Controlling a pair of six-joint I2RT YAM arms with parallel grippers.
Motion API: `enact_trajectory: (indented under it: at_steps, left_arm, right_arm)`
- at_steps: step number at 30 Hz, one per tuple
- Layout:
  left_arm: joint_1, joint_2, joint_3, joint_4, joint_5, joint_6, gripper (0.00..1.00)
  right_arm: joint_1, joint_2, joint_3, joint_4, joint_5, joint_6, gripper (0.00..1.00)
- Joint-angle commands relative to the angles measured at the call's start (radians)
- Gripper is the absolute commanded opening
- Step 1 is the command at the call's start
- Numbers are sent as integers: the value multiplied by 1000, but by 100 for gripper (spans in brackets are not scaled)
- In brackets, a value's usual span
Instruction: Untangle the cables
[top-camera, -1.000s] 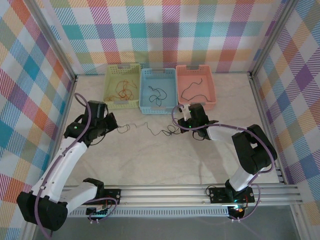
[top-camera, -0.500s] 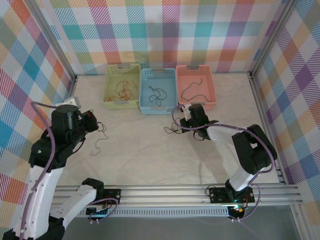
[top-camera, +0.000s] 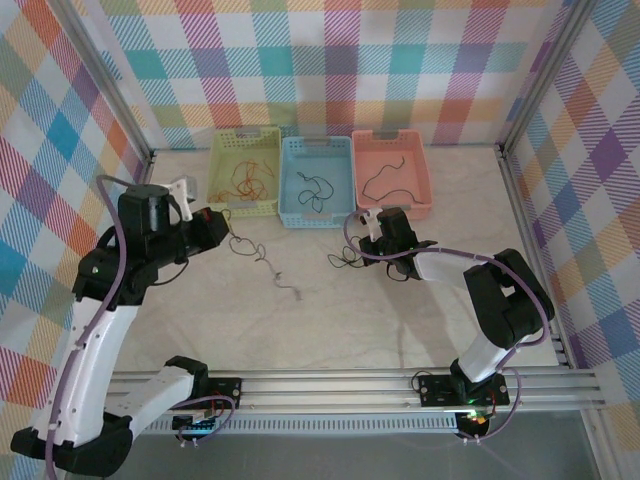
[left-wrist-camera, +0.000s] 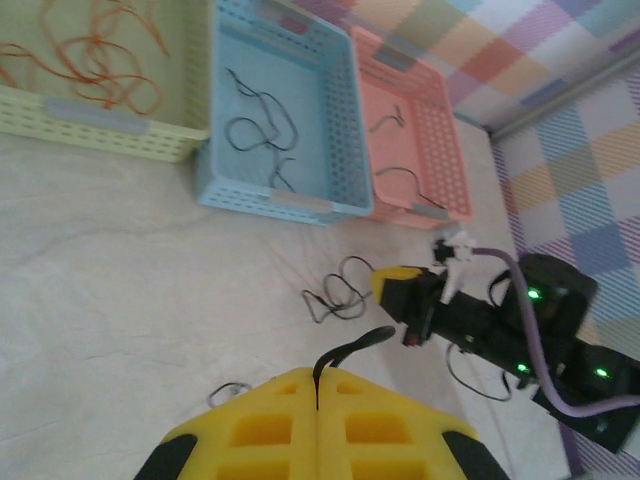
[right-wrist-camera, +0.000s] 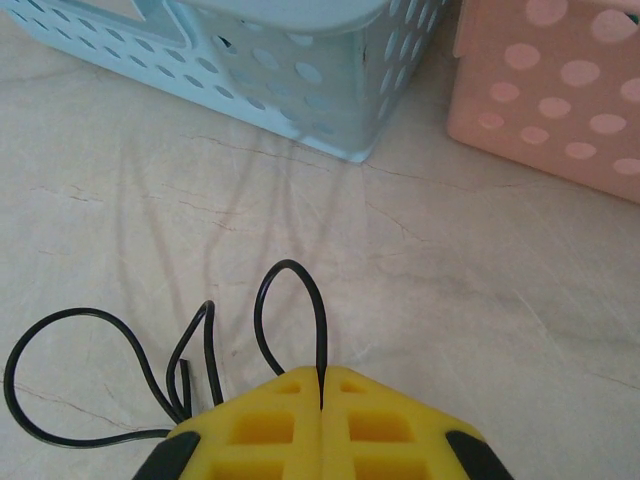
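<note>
The left tool (top-camera: 216, 228) is fully closed, its yellow pads (left-wrist-camera: 270, 430) pressed together on the end of a thin dark cable (top-camera: 262, 258), which comes out of the seam between them in the left wrist view (left-wrist-camera: 350, 347). From the tool this cable runs in small kinks down and to the right over the pale worktop (top-camera: 330, 320) and ends in a little curl near the middle; whether that end rests on the surface cannot be told. The right tool (top-camera: 363, 248) is closed as well, with a thin black cable (right-wrist-camera: 292, 300) pinched between its pads (right-wrist-camera: 380, 430). That cable makes one narrow upright loop and one wide flat loop just in front of the tool, lying on the worktop close to the front corner of the blue basket (top-camera: 315, 222). The two held cables are apart, with bare worktop between them. Along the far edge stand three baskets side by side: the green basket (top-camera: 214, 178) on the left holds the red-orange cables (top-camera: 246, 181), the blue one holds a black wire (top-camera: 315, 190), and the pink basket (top-camera: 426, 182) holds a dark brown wire (top-camera: 384, 178).
</note>
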Motion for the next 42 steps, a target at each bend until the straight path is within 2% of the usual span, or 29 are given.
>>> enact_trajectory:
  at_steps: [1,5,10,19,26,30,34,42]
  left_arm:
    - [7,21,22,69,128,-4,0]
    - [6,54,-13,80,143,-2,0]
    - [6,68,-128,94,69,13,0]
    - [-17,179,-410,312,115,-69,0]
    - [-72,252,-455,378,96,-89,0]
    - [-86,252,-404,379,121,-96,0]
    - [-89,256,-258,338,151,-94,0]
    - [-89,374,172,220,113,-73,0]
  right_arm:
    - [5,-19,24,2,-25,14,0]
    - [5,-31,11,29,-44,14,0]
    - [5,-88,-50,135,-91,7,0]
    - [10,-181,-160,322,-142,-3,0]
    - [14,-174,-152,310,-140,-6,0]
    - [14,-172,-147,303,-133,-5,0]
    - [14,-168,-143,291,-124,-4,0]
    - [14,-163,-135,276,-114,-5,0]
